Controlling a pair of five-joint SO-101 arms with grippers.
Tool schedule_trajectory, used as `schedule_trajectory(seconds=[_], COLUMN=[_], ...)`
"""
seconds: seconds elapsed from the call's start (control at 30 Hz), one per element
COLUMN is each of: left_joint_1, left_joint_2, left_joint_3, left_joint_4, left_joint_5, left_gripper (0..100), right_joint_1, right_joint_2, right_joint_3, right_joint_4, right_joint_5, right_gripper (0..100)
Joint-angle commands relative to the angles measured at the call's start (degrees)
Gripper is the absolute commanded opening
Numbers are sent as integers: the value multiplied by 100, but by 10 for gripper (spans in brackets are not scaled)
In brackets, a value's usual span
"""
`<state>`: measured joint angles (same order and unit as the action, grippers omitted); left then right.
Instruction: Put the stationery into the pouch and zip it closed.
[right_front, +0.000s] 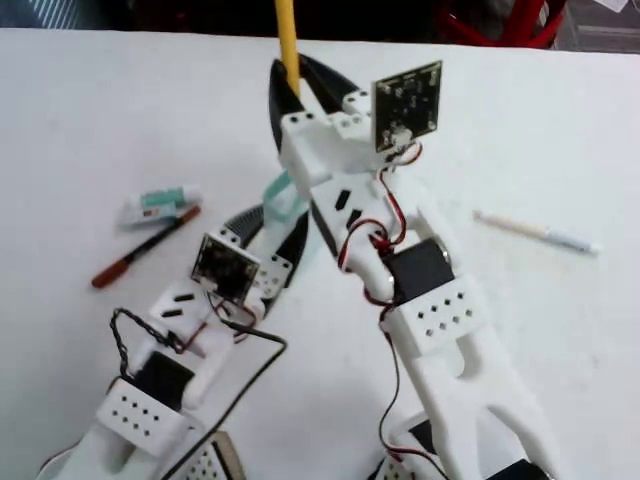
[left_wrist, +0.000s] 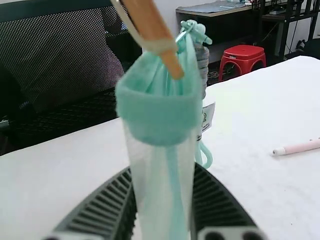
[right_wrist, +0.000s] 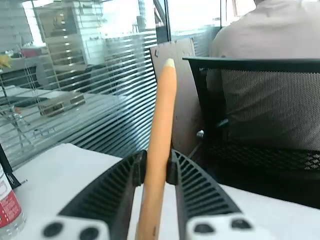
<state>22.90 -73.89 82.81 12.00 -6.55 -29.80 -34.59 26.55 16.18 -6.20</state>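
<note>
Left pincer (left_wrist: 162, 175) is squeezing the teal pouch (left_wrist: 157, 120) upright between its jaws, mouth gaping just past the tips. Right pincer (right_wrist: 156, 155) is clamping a yellow pencil (right_wrist: 162, 110), one end dipping into that mouth.

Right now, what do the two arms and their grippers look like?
Both arms are white plastic shells with rows of small holes and black servo blocks. The left arm trails a looping black cable; the right arm carries red and white wires. Each wrist bears a square camera board. The left gripper and right gripper have black, ribbed, tapering fingers.
</note>
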Motion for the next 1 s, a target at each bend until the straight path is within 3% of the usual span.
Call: schedule_trajectory(seconds=[0.0,0.47,0.67,0.83,0.9,0.97], left_joint_1=[-57,-57,-57,-57,-57,-57], left_joint_2=[-40,-31,-31,-31,-31,-31], left_joint_3=[-123,-123,-123,-114,-114,-114], left_joint_4=[-88,-88,-88,-88,-88,-88], left_joint_5=[26,26,0,0,0,-9], left_gripper=[124,125,125,125,125,125], right_joint_1=[119,75,-418,-796,-822,-804], right_joint_2=[-532,-2229,-2281,-2290,-2290,-2246], right_joint_3=[132,897,1231,1169,1046,809], right_joint_4=[207,1525,1859,1938,2149,2545], right_joint_5=[-35,-44,0,985,1116,1108], right_gripper=[17,17,17,18,41,138])
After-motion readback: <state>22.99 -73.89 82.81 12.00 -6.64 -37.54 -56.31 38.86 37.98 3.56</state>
